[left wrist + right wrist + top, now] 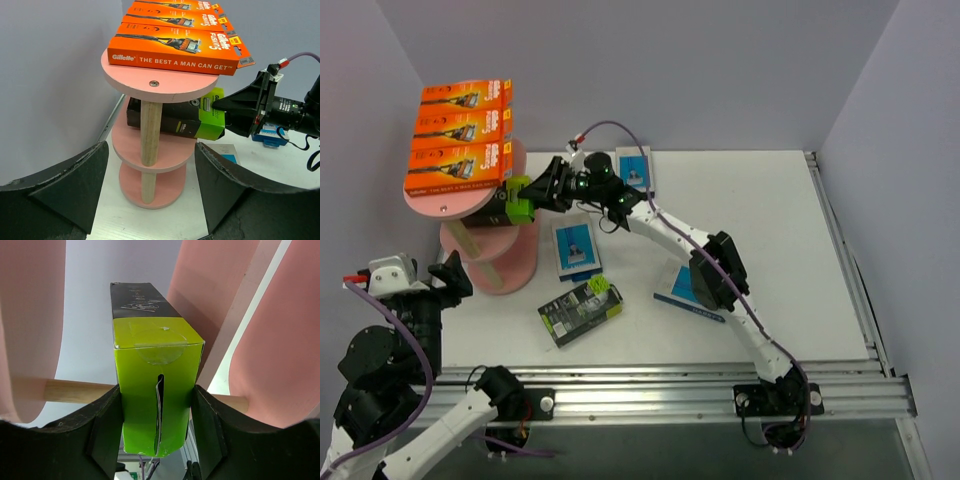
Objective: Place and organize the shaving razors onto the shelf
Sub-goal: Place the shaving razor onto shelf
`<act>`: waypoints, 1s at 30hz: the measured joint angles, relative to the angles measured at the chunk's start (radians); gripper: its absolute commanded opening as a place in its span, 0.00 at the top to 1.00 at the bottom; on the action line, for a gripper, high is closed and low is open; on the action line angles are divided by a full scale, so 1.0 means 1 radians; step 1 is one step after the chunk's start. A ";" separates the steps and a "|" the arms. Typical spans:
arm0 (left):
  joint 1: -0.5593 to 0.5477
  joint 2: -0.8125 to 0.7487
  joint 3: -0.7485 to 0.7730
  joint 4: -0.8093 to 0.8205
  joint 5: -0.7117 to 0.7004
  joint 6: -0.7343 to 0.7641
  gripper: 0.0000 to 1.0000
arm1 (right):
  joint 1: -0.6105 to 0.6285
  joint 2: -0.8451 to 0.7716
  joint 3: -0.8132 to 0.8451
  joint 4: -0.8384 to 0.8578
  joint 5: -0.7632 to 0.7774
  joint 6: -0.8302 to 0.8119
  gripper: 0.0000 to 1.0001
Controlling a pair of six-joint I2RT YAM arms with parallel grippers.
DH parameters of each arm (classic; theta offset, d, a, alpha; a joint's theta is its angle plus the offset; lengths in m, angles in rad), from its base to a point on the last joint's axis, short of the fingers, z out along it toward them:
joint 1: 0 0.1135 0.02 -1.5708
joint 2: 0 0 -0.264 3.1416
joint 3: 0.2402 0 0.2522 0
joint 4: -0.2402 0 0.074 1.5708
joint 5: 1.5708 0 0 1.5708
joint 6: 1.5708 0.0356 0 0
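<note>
Right gripper [156, 407] grasps the black-lime pack [170, 120], lying left-right on the shelf [165, 87], lime end rightward; the right wrist view alone shows its taped flap.

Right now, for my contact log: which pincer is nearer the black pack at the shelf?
Right. The right pincer is shut on the black pack at its lime end; the left pincer hangs open, apart from it, on the near side of the shelf.

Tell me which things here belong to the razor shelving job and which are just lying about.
Job: pink shelf; three orange packs on its top board; black-and-lime pack in the right hand, at the middle board; second black-and-lime pack and three blue-and-grey packs on the table.

Lying about: nothing else loose, only purple cable and metal rail.
</note>
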 measured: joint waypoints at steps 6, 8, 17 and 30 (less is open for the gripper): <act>-0.004 -0.001 -0.015 0.001 0.002 0.000 0.21 | 0.006 0.062 0.087 -0.023 0.011 0.011 1.00; -0.004 -0.001 -0.016 0.002 0.008 0.000 0.21 | 0.006 0.074 0.100 -0.027 0.016 0.018 1.00; -0.005 -0.001 -0.023 0.007 0.024 0.000 0.21 | 0.005 0.100 0.165 -0.035 0.021 0.032 0.80; -0.005 0.000 -0.037 0.013 0.045 0.000 0.21 | -0.002 0.108 0.180 -0.015 0.021 0.070 0.31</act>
